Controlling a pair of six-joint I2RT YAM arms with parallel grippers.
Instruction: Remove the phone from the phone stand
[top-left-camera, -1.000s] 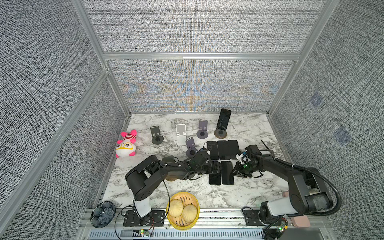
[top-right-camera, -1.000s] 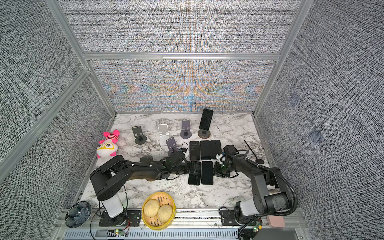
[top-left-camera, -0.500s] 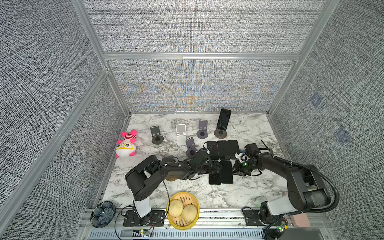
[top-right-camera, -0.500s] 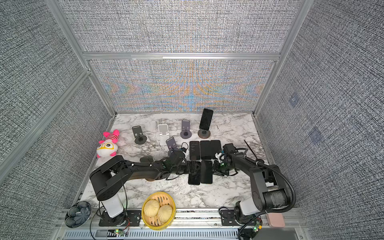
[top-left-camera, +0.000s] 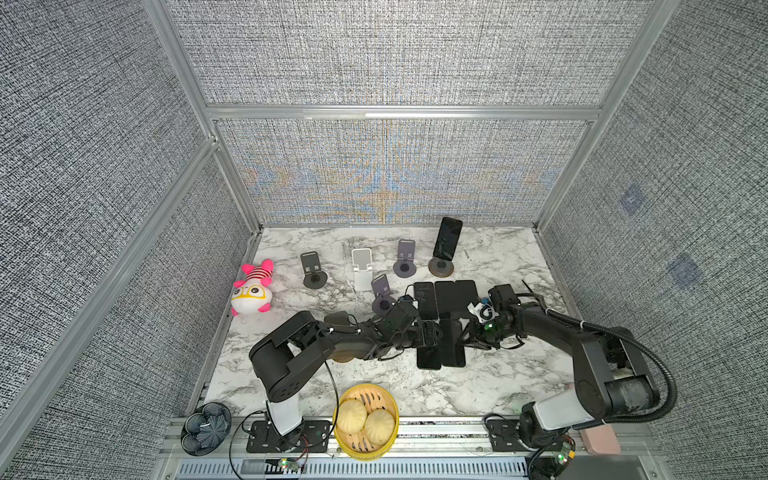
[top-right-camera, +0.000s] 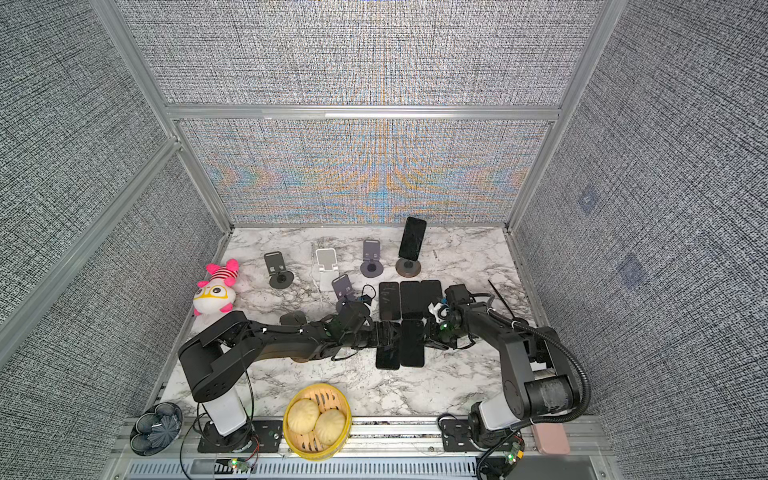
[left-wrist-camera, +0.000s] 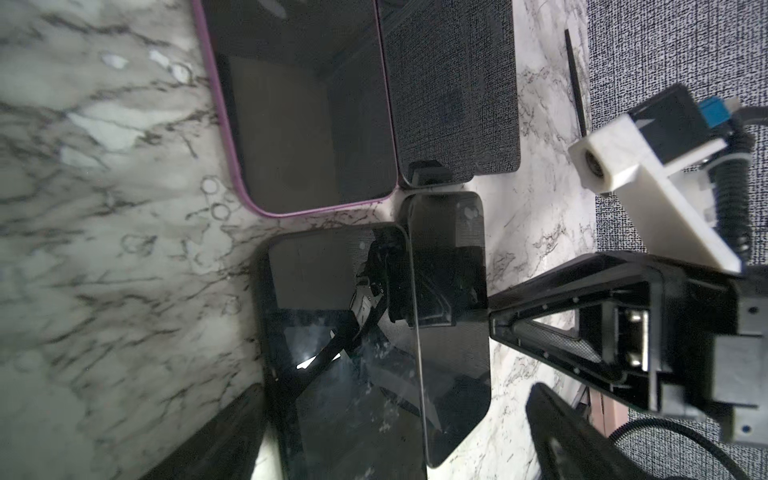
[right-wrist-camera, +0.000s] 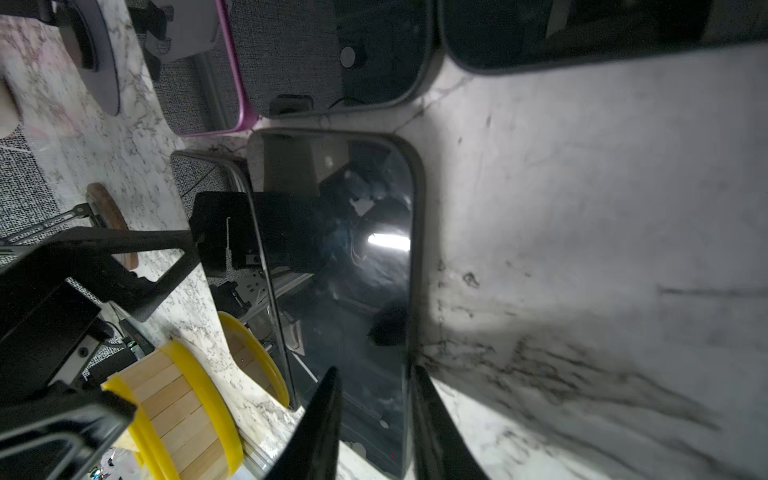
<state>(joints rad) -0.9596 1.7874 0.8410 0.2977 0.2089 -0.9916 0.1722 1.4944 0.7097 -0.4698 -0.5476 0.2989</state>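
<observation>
One pink-and-white plush toy (top-left-camera: 251, 291) sits well out to the left of the left claw (top-left-camera: 433, 335). Moving rightward, a grey stand (top-left-camera: 312, 271), a white stand (top-left-camera: 361, 272) and a purple stand (top-left-camera: 405, 259) line up beyond that claw, toward the back wall. A yellow steamer basket (top-left-camera: 347, 401) with two buns (top-left-camera: 365, 419) sits on the near side of it.

Now the left claw itself: spread wide, low over the front-left phone (top-left-camera: 428, 359), gripping nothing. Touching that one on its right lies the front-right phone (top-left-camera: 454, 347), both flat on the marble desk (top-left-camera: 498, 386). Three more phones (top-left-camera: 445, 299) lie in a row just behind the claws.

Straight beyond them, well apart from either claw, the task's phone (top-left-camera: 447, 239) leans upright on its round brown phone stand (top-left-camera: 441, 269), not lifted yet.

And on the right, the right claw (top-left-camera: 467, 338): its fingers (right-wrist-camera: 322, 419) are part-way apart and straddle the long edge of the front-right phone. One tip is over the screen, the other just off the edge, clamped on nothing.
</observation>
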